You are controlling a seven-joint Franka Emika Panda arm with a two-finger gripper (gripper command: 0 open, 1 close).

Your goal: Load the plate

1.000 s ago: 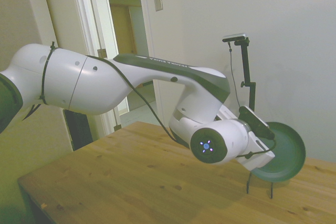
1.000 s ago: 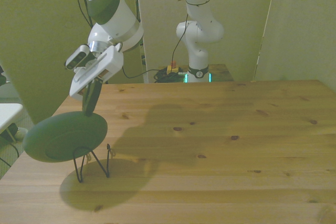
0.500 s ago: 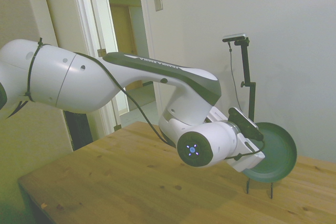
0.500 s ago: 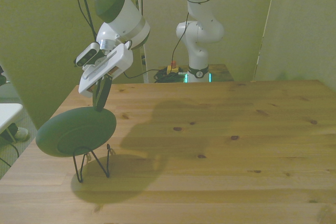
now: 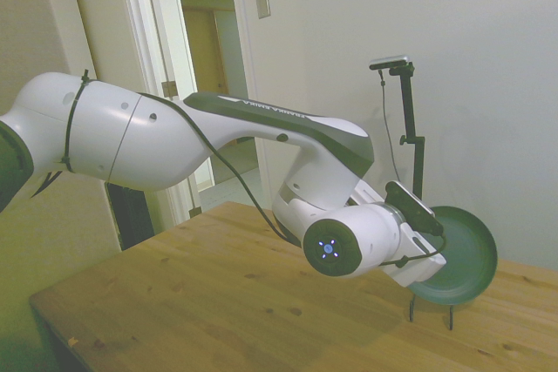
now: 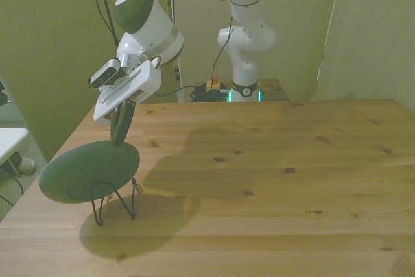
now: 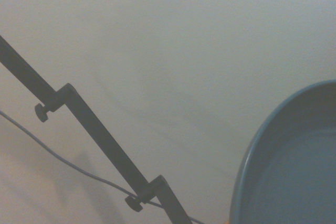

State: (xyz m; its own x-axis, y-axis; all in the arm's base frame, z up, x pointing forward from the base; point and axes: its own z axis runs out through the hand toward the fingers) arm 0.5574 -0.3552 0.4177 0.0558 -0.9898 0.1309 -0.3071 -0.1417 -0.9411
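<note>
The dark green plate (image 6: pixel 89 170) stands almost on edge at the front view's left end of the table, its lower rim down among the loops of a thin black wire rack (image 6: pixel 114 200). My gripper (image 6: pixel 118 137) reaches in nearly level and is shut on the plate's upper rim. From the side, the plate (image 5: pixel 464 255) shows its hollow face just past my white hand, directly over the rack's legs (image 5: pixel 431 311). I cannot tell whether the rack bears the plate's weight. Close up, the wrist view holds a curved piece of the plate's rim (image 7: pixel 247 161).
The wooden table (image 6: pixel 272 180) stretches wide toward the front view's right. The rack stands close to the table's left edge (image 6: pixel 39 180). A doorway (image 5: pixel 209 84) and a bare wall lie behind in the side view.
Over the last second the gripper carried the plate toward the front view's right, then eased it back left and slightly down onto the rack's loops. The grip has stayed shut.
</note>
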